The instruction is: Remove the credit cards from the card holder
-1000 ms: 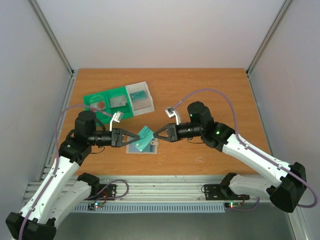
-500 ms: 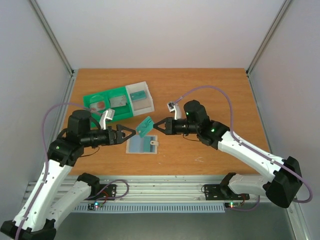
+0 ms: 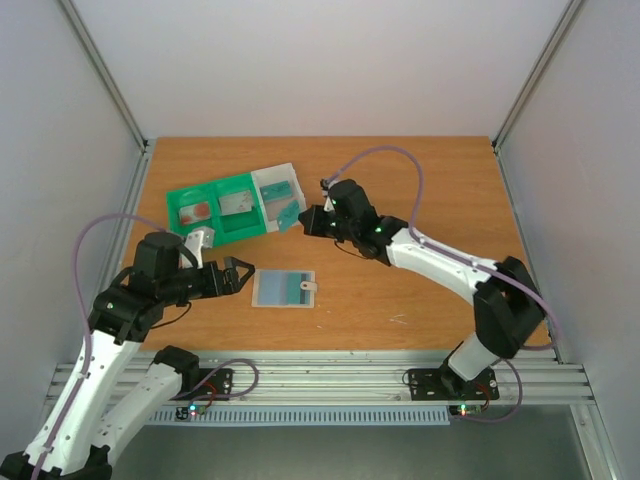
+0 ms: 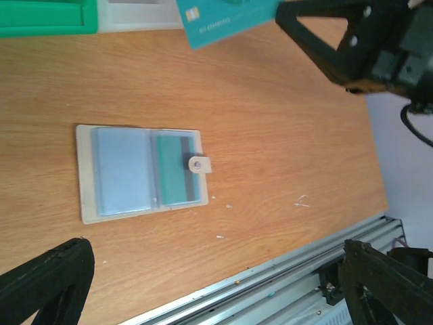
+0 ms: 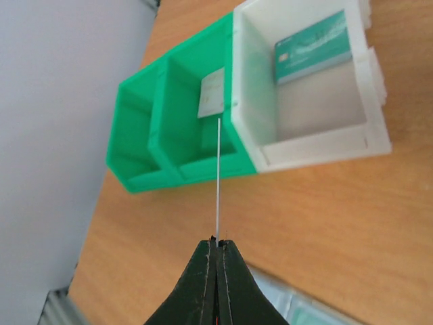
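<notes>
The right tool (image 5: 218, 244) is pinched shut on the near edge of a teal card (image 4: 226, 20). From its own wrist the card shows edge-on as one thin line running straight out from the tips, so its long axis points at the tray (image 5: 155, 177). The line's far end falls about on the wall between the tray's middle green bay and its white bay (image 5: 318, 145). From above, the card hangs over the near right corner of the white bay, above the rim and apparently clear of it. A second teal card (image 5: 312, 47) lies flat on that bay's floor, a grey one (image 5: 212, 93) is in the middle bay and a red one (image 3: 197, 211) in the left bay. To drop in beside its twin, the held card likely needs a small shift toward the tray's far side and a little left before release. On the near side of the tray, apart from it, the holder (image 3: 270, 290) lies open and flat on the worktop (image 3: 420, 180), its long axis at a slight angle to the tray's. Its left pocket looks empty, while its right pocket, by the white tab (image 4: 197, 164), shows one more teal card (image 4: 177, 179) with a grey stripe. The left tool (image 3: 238, 277) stands wide and empty, near-left of the tray and just left of the holder, so the left arm is nearer that last card.
</notes>
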